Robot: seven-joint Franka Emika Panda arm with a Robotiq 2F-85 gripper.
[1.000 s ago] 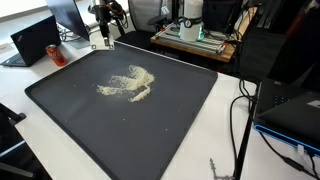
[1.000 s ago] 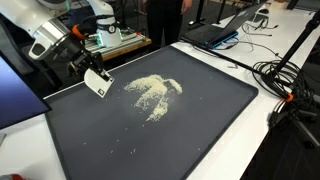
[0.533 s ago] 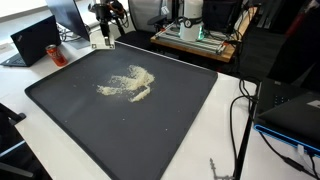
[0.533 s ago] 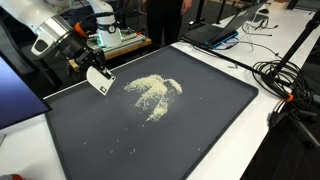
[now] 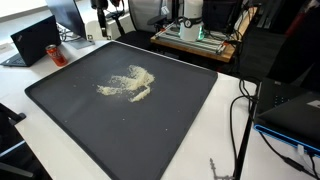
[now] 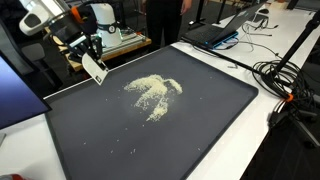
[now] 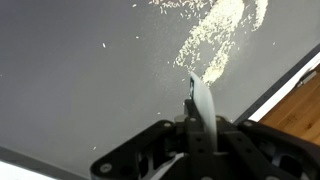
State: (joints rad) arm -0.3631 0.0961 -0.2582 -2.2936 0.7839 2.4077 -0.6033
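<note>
Wrist view: we see the gripper [image 7: 200,130] clamped tight on a white scraper [image 7: 203,100], perhaps a card; the grains [image 7: 215,40] lie ahead of its tip, on the mat [image 7: 70,90]; its long axis points at them.

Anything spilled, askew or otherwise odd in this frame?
Yes: pale grains lie loose on the dark mat, smeared in streaks, with stray specks scattered near one edge. The gripper holds a white scraper above the mat, near its edge.

Arm [image 6: 40,15] reaching high; pincer [image 6: 86,54] clamped shut, tilted downward
</note>
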